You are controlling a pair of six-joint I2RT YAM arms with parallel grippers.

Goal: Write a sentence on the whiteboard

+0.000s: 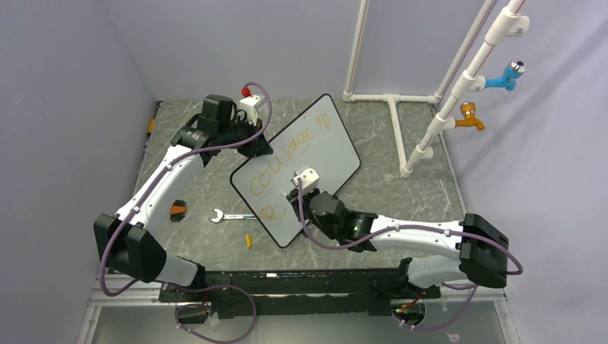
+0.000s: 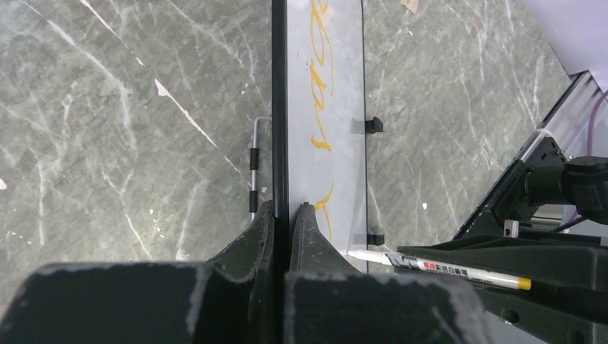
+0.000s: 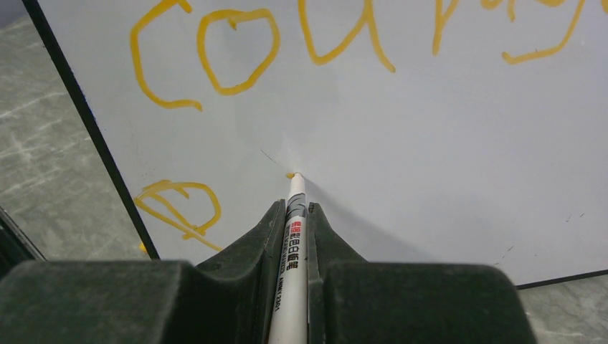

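Note:
The whiteboard (image 1: 323, 154) lies tilted on the table, with a thin black rim. The sentence (image 1: 287, 154) is orange handwriting reading roughly "courage in", with a small drawn circle (image 1: 268, 212) below it. My left gripper (image 2: 287, 215) is shut on the whiteboard's rim (image 2: 279, 107) at its far left edge. My right gripper (image 3: 292, 211) is shut on a white marker (image 3: 290, 244). The marker's orange tip (image 3: 292, 175) touches the board (image 3: 430, 158) below the letters "cou" (image 3: 236, 50). The marker also shows in the left wrist view (image 2: 444, 271).
A silver wrench (image 1: 228, 215), a small yellow marker cap (image 1: 249, 241) and an orange-black object (image 1: 177, 210) lie on the marble table left of the board. A white pipe frame (image 1: 430, 107) with blue and orange taps stands at the back right.

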